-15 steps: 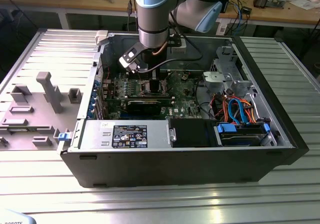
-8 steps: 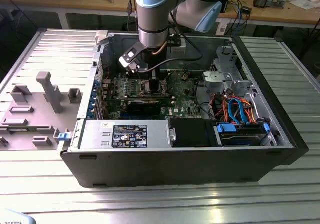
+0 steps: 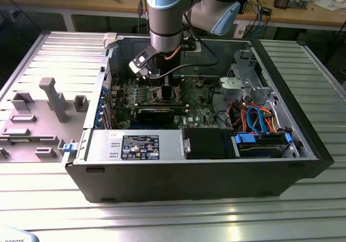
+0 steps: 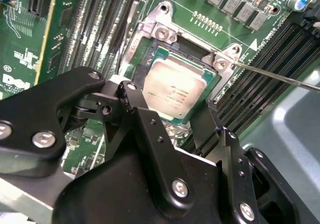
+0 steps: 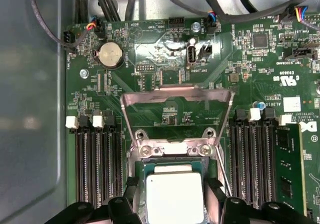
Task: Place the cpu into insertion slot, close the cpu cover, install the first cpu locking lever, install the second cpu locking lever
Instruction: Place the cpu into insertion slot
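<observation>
Cpu [image 5: 175, 201] seated in slot [image 4: 161, 30]; cover [image 5: 140, 96] raised; gripper [image 5: 174, 190] astride cpu, clenched or released cannot be told.

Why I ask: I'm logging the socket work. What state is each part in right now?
cpu: lying in the insertion slot.
insertion slot: filled by the cpu, uncovered.
cpu cover: raised, open.
locking lever: unlatched, sticking out free.
pincer: low at the cpu; grip unclear.
</observation>
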